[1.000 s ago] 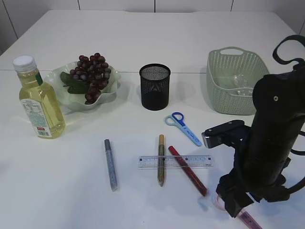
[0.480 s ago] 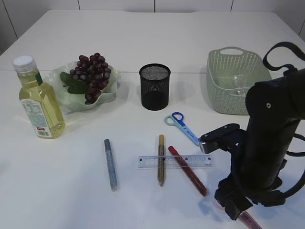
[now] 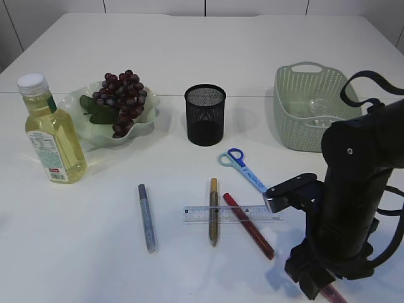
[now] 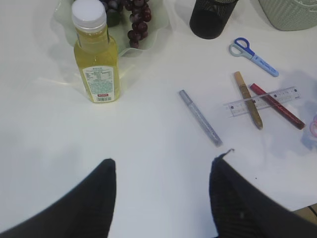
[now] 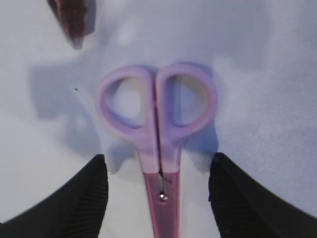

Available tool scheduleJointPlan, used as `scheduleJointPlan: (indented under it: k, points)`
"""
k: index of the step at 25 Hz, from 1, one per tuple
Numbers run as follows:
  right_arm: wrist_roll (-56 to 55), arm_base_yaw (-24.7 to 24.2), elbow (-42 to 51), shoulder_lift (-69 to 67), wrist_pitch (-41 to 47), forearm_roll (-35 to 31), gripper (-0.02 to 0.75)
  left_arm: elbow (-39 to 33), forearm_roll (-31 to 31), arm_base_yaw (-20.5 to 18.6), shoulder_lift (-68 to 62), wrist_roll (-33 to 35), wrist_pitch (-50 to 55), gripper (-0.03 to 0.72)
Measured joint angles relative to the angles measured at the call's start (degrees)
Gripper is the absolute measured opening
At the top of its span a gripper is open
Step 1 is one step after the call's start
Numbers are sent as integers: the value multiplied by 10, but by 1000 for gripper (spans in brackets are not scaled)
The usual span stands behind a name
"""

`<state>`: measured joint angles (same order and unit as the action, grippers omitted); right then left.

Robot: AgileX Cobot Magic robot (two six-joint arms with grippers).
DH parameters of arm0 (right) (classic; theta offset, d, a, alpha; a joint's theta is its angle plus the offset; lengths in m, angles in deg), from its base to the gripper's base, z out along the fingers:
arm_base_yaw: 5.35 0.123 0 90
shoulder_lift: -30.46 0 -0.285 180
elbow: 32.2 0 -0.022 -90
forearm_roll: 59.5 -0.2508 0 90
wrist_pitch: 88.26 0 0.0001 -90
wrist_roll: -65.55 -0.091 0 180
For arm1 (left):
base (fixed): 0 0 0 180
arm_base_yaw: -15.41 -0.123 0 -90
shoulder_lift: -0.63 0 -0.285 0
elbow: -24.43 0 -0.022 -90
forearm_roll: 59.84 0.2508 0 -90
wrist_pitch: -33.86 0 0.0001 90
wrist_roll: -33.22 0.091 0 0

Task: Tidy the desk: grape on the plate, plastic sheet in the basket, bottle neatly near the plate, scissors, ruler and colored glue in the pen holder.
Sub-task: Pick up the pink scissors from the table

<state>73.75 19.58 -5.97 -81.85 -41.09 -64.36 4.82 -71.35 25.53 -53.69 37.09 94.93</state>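
Scissors [image 5: 158, 134] half hidden beneath right hand [image 5: 158, 198], blades cut off.

White table [image 3: 189, 44] carries everything; white tiled wall [image 3: 252, 6] behind it

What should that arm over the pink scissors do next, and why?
Probably close the right gripper on the pink scissors. They lie flat on the table between its open fingers, not yet gripped, and they belong in the pen holder.

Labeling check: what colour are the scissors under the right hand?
Pink scissors, with lilac handles; clearest in the right wrist view.
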Motion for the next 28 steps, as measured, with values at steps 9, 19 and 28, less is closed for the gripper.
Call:
scheduleJointPlan:
  k: [9,19,28]
  points:
    - [0,0,0,-3,-3,1,501,0,2,0,0,0,0,435]
    - [-1,0,0,-10,-3,2,501,0,4,0,0,0,0,435]
    - [-1,0,0,-10,-3,5,501,0,5,0,0,0,0,435]
